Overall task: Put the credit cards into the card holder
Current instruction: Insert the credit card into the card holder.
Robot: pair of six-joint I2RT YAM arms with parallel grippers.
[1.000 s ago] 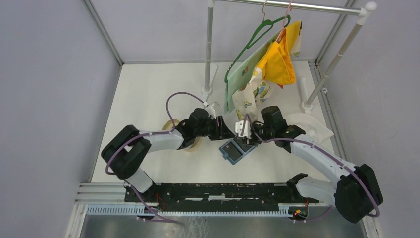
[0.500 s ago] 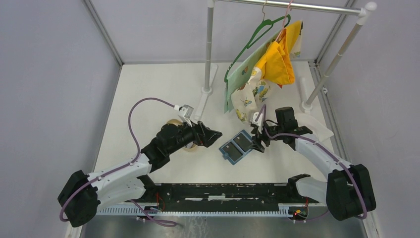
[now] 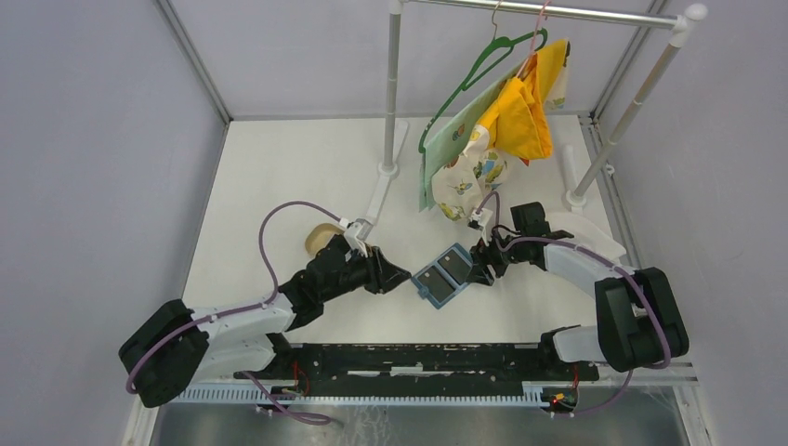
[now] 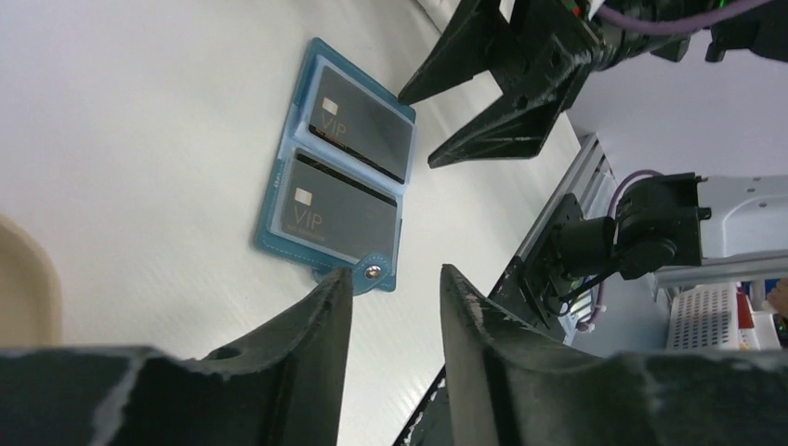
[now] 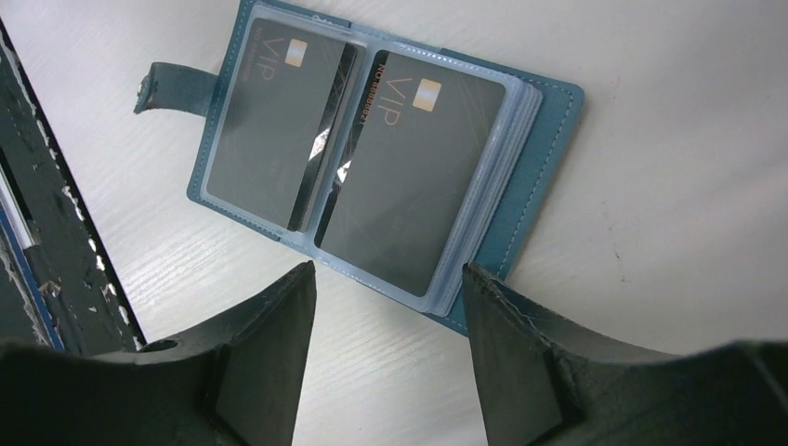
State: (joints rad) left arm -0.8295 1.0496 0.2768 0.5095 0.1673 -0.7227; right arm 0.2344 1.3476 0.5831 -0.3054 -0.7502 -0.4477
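Centre-left, a tan tray (image 3: 321,239) sits on the desk (image 3: 279,167) behind the left pincer (image 3: 401,276), which is spread and holding nothing. Just right of it, mid-frame, the card holder (image 3: 444,276) lies open, with two dark credit cards (image 5: 269,125) sleeved inside and none seen loose. The right pincer (image 3: 480,268), also spread and empty, hovers at its right edge. Filling looks done; closing would mean folding it and bringing the snap strap (image 4: 372,272) over. Hung clothes (image 3: 520,116), upper right, stand well clear.

White worktop (image 3: 297,177) w/ pale grey walls (image 3: 93,139) on 3 sides, even light. Metal clothes rack (image 3: 595,13) at back right: green hanger (image 3: 477,70), yellow cloth (image 3: 525,116), printed cloth (image 3: 465,186) hanging. Black rail (image 3: 409,358) along near edge.
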